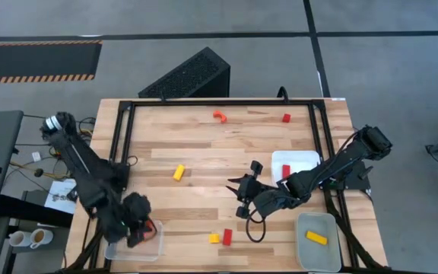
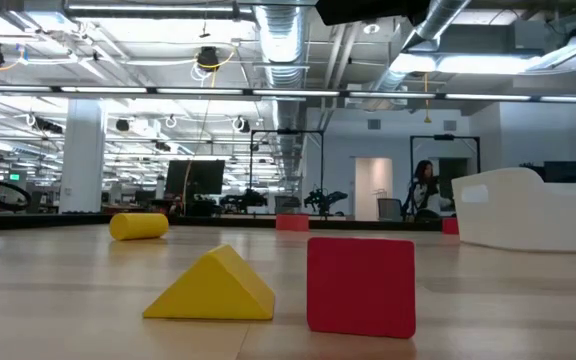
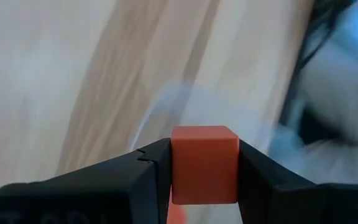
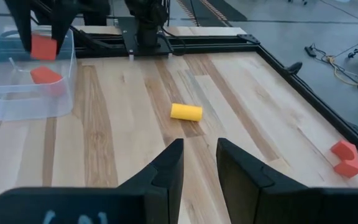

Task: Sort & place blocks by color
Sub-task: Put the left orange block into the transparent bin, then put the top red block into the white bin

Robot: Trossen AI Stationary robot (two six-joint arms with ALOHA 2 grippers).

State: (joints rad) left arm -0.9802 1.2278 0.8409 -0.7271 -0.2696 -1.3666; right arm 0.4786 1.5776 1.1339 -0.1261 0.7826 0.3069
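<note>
High: left gripper [image 1: 139, 228] over clear plastic tray [image 1: 152, 250] at 7 o'clock | Low: yellow wedge block [image 2: 211, 286] beside red cube block [image 2: 361, 285] | Left wrist: fingers [image 3: 151, 171] clamp orange cube block [image 3: 204, 163] | Right wrist: right gripper [image 4: 199, 163] parted, holding nothing, yellow cylinder block [image 4: 186, 111] ahead

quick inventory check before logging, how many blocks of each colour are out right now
red: 3, far cube, block in the white tray, near cube
yellow: 3, cylinder, wedge, bar in the right tray
orange: 3, arch, cube in the left hand, piece in the clear tray
total: 9
</note>
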